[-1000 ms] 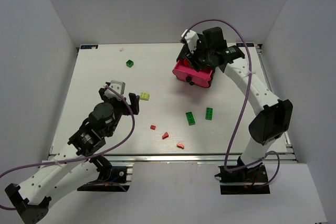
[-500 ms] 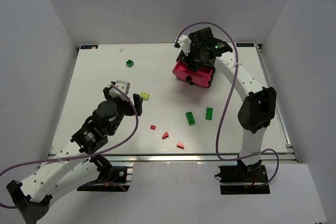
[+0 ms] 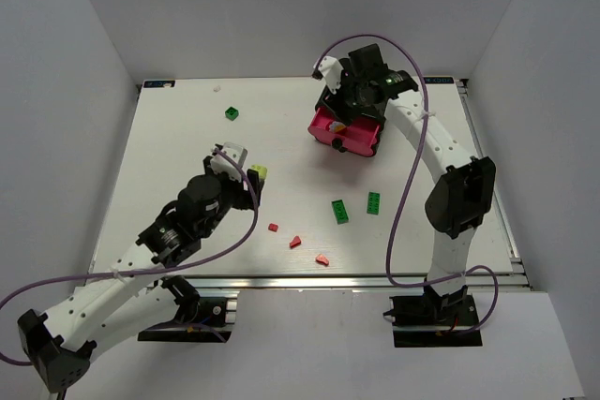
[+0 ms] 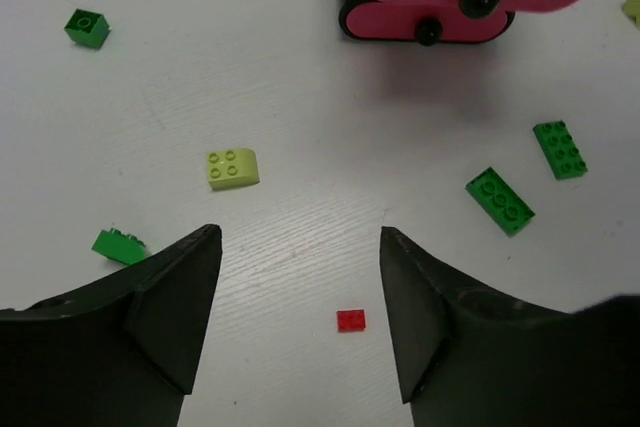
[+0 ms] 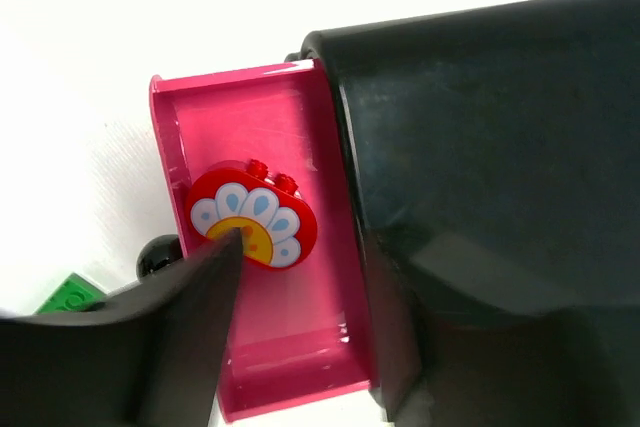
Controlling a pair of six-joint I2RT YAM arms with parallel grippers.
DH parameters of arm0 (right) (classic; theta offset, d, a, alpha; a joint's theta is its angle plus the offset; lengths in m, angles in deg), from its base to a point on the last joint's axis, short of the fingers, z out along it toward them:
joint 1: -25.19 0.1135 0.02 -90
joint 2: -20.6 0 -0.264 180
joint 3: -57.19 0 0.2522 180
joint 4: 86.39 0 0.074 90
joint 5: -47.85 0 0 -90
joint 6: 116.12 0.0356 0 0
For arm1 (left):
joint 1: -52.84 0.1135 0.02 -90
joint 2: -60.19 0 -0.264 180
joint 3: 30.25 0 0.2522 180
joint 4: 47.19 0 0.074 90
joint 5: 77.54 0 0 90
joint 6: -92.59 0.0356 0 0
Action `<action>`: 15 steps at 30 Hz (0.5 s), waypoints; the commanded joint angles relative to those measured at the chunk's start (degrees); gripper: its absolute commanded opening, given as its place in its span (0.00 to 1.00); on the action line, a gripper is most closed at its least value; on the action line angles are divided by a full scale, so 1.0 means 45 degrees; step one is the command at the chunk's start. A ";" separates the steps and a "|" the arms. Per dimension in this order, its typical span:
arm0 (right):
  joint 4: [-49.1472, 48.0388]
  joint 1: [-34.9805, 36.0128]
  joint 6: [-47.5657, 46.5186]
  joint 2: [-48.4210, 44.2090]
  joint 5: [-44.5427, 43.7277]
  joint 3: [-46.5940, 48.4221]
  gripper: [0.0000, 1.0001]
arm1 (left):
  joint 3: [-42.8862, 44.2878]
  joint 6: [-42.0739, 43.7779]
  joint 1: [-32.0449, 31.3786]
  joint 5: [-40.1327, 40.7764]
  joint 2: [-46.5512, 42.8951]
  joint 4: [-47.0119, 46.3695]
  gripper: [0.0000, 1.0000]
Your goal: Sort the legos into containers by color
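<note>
Early on: 1 red flower piece [image 5: 262, 212] lies in the open drawer [image 5: 250, 137] of the pink drawer unit [image 3: 349, 130]. R jaws apart over it, not clamping it afaict. Still on bench [image 3: 178, 138]: lime block [image 4: 233, 168], 2 flat green bricks [image 4: 500, 200], green cube [image 4: 86, 28], red bits [image 3: 295, 242]. L jaws apart, empty, near the lime block. Other drawers' contents hidden; another green bit [image 4: 118, 244] partly behind L jaw
</note>
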 commanded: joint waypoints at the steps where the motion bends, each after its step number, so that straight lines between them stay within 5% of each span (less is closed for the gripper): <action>1: -0.0901 -0.0039 0.1160 -0.1495 -0.0178 0.0273 0.51 | 0.0555 -0.0695 -0.0078 -0.1322 0.0680 0.0014 0.72; 2: -0.1329 -0.0059 0.1356 -0.2252 0.0170 -0.0309 0.45 | 0.0673 -0.0951 -0.0078 -0.1694 0.0915 0.0324 0.60; 3: -0.1604 -0.0156 0.1571 -0.2743 0.0618 -0.0779 0.25 | 0.0791 -0.1186 -0.0078 -0.2065 0.1439 0.0501 0.39; 5: -0.2267 -0.0196 0.2177 -0.4552 0.2871 -0.2955 0.00 | 0.1025 -0.2142 -0.0078 -0.2594 0.1814 0.1182 0.24; 8: -0.4354 -0.0215 0.2705 -0.7382 0.6347 -0.7284 0.00 | 0.0987 -0.3490 -0.0078 -0.2674 0.2011 0.1828 0.22; 9: -0.5791 -0.0215 0.2938 -0.7996 0.7041 -0.8448 0.29 | 0.1026 -0.3879 -0.0078 -0.2519 0.2146 0.2005 0.45; 10: -0.6424 -0.0196 0.3327 -0.8582 0.7532 -0.9465 0.59 | 0.1103 -0.4753 -0.0078 -0.2421 0.2244 0.2297 0.57; 11: -0.6992 -0.0196 0.3447 -0.9497 0.8716 -1.0403 0.78 | 0.1278 -0.5149 -0.0078 -0.2343 0.2439 0.2822 0.67; 12: -0.7384 -0.0215 0.3468 -0.9873 0.9172 -1.1727 0.89 | 0.1435 -0.5578 -0.0078 -0.2207 0.2653 0.3117 0.73; 15: -0.7467 -0.0215 0.3020 -1.0715 0.9958 -1.2812 0.82 | 0.2020 -0.7822 -0.0078 -0.1604 0.4058 0.4543 0.79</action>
